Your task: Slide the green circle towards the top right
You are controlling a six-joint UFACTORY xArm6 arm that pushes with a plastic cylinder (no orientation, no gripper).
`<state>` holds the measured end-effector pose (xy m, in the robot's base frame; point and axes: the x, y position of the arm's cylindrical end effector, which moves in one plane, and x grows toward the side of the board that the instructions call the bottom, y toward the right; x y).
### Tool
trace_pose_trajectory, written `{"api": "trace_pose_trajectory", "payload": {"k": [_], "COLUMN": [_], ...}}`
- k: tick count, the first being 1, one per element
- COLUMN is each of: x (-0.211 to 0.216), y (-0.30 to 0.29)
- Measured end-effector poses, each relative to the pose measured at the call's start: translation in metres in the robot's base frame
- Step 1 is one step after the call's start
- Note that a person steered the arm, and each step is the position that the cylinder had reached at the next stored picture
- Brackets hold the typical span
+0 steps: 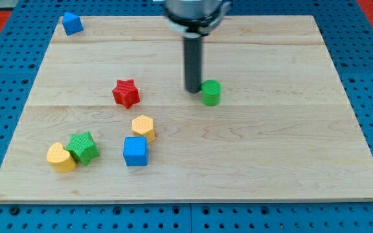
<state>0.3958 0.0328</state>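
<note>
The green circle [211,92] is a small green cylinder lying a little right of the board's middle, in the upper half. My tip [193,90] comes straight down from the view's top and rests just left of the green circle, touching or nearly touching its left side. The rod is dark and upright.
A red star [126,93] lies left of my tip. A yellow hexagon [143,127], a blue cube [135,151], a green star [83,147] and a yellow heart [61,157] sit at the lower left. A blue block [72,24] sits at the top left corner. The wooden board [290,129] lies on a blue pegboard.
</note>
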Motion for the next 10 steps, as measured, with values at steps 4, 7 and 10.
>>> {"api": "trace_pose_trajectory", "payload": {"k": [4,7,10], "x": [0.058,-0.017,-0.095], "y": [0.032,0.052,0.078]}}
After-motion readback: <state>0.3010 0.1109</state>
